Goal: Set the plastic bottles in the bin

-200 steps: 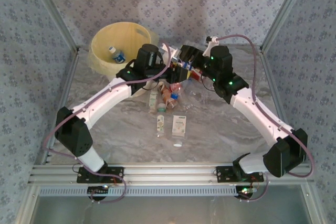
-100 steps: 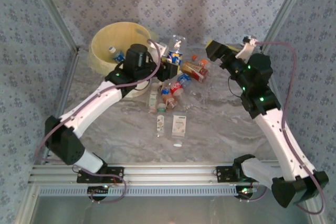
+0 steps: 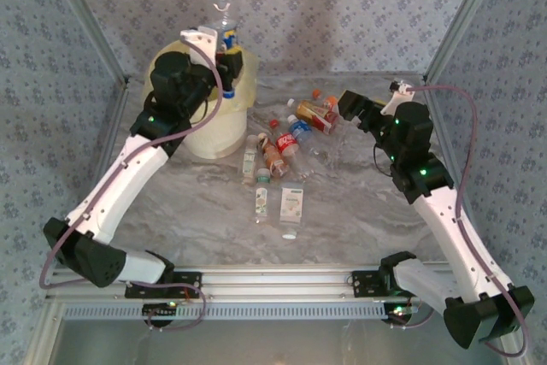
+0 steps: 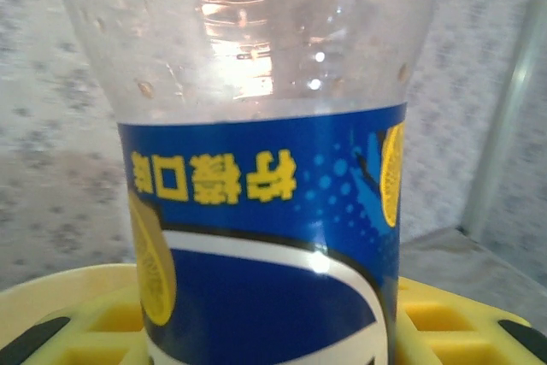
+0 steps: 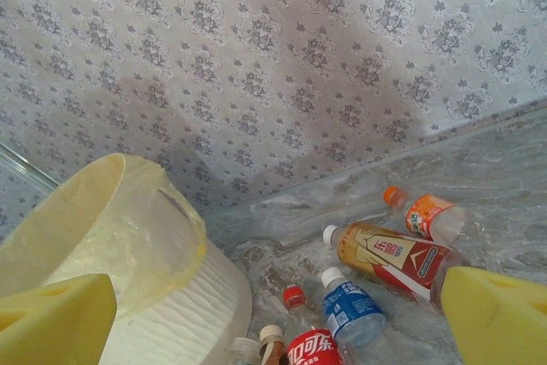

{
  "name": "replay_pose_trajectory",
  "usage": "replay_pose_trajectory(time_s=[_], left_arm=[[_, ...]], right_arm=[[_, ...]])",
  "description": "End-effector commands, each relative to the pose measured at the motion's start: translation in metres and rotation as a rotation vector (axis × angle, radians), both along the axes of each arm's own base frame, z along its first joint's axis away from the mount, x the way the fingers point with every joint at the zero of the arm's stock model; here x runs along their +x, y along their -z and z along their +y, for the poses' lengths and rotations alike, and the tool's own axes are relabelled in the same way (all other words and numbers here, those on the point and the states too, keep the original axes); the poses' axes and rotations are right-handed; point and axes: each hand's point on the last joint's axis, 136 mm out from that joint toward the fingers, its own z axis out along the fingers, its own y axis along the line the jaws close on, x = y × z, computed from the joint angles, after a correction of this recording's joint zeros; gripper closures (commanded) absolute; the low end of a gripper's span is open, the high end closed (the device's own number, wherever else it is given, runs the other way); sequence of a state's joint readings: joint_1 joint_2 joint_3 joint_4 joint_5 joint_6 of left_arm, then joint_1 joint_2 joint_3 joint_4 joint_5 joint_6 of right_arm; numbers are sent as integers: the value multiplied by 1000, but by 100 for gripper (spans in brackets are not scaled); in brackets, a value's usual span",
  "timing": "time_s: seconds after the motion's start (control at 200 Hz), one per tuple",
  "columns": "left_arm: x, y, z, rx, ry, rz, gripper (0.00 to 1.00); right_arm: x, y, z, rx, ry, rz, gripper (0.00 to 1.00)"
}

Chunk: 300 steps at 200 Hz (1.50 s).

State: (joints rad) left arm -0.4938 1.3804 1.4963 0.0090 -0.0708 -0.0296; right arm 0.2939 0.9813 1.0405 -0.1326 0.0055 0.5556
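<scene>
Blue-labelled bottle (image 3: 225, 33) now over bin (image 3: 215, 136)

Blue-label bottle (image 4: 265, 245) above bin (image 3: 214, 132): yellow characters "柠檬口味", upside down.
Red-gold bottle (image 5: 389, 256) right of bin: "东鹏".
Red-label bottle (image 5: 313, 350) beside bin: white script, cut off, unreadable.

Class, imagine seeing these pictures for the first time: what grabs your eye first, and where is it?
The left gripper holds a blue-labelled bottle above the cream bin at the far left of the table. A heap of bottles lies mid-table beside the bin, with the open right gripper just right of it.
</scene>
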Motion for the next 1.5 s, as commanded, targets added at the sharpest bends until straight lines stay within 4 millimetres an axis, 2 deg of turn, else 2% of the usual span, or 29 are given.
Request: replay_pose_trajectory(time_s=[0.0,0.18,0.295,0.495,0.63,0.774,0.919,1.079,1.244,1.494], left_arm=[[20,-26,30,-33,-129,-97,55],[54,-2,64,-78,-272,-25,55],[70,18,72,-130,-297,15,54],[92,48,63,-154,-272,83,53],[99,70,51,-217,-222,160,52],[105,97,49,-273,-230,235,51],[106,114,46,-317,-225,296,41],[101,113,43,-345,-197,328,29],[90,95,38,-365,-136,334,14],[68,67,39,-375,-91,310,7]], right_arm=[[-2,2,-5,-22,18,-10,0],[1,11,-2,-12,7,-6,0],[3,15,-2,-4,8,9,0],[3,14,0,3,2,11,0],[3,19,-1,-2,5,27,0],[3,24,-1,-7,4,44,0],[3,28,0,-12,0,61,0],[5,33,-1,-22,6,77,0],[7,37,0,-27,5,88,0],[8,45,-1,-37,13,107,0]])
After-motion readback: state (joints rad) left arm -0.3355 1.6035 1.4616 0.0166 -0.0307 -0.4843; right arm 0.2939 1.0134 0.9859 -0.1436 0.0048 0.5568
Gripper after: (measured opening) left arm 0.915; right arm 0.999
